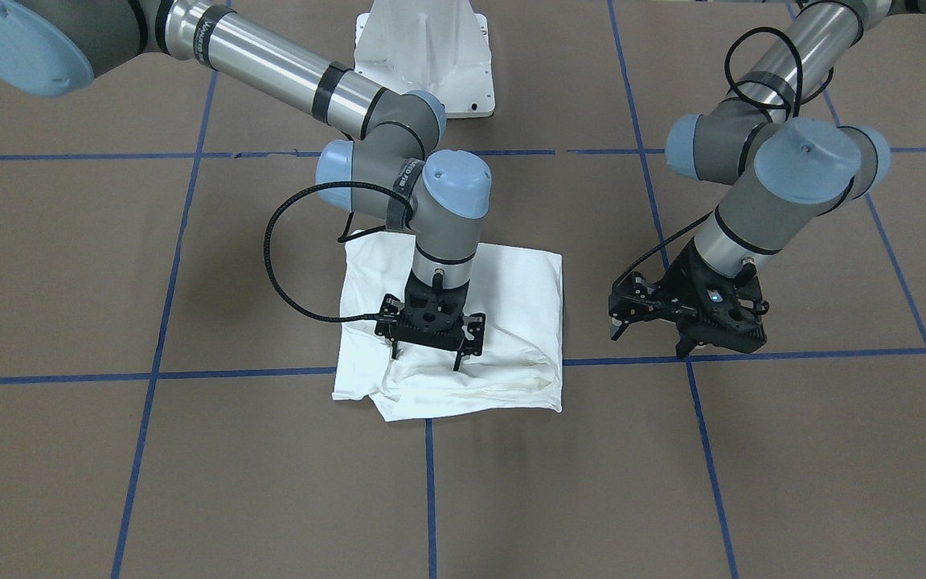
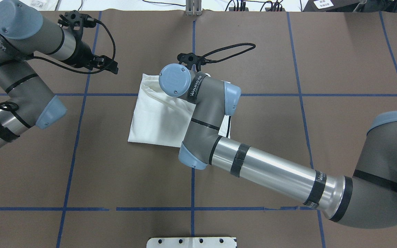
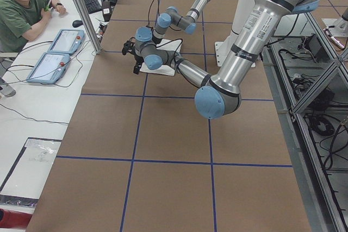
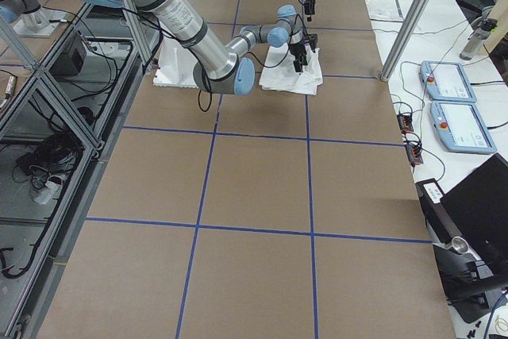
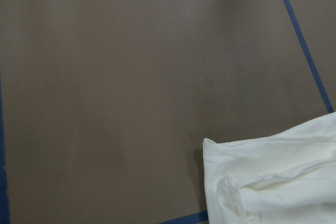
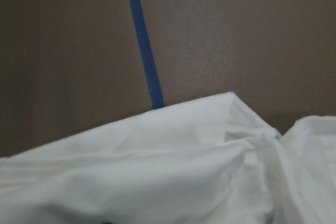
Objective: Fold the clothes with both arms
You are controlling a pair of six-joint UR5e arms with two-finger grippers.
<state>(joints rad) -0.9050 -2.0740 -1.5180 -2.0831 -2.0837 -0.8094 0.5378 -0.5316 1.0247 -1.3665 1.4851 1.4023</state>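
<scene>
In the front-facing view the shirt (image 1: 511,305) lies folded to a rough square on the worktop (image 1: 190,482). The right gripper (image 1: 428,358) hangs directly over its operator-side edge, spread wide and empty. The left gripper (image 1: 649,342), also spread and empty, is just beside the shirt over bare worktop. Overhead, the right arm covers part of the shirt (image 2: 153,117). The left wrist view has cloth (image 5: 273,177) only in a corner; in the right wrist view it (image 6: 157,166) fills the lower half, so the right arm is nearer.

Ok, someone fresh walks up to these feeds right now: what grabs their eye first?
The white shirt, folded into a rumpled square in the middle of the brown table. The right gripper points down at a tilt over it with its fingers spread. The left gripper hangs open off to one side, apart from the cloth.
</scene>
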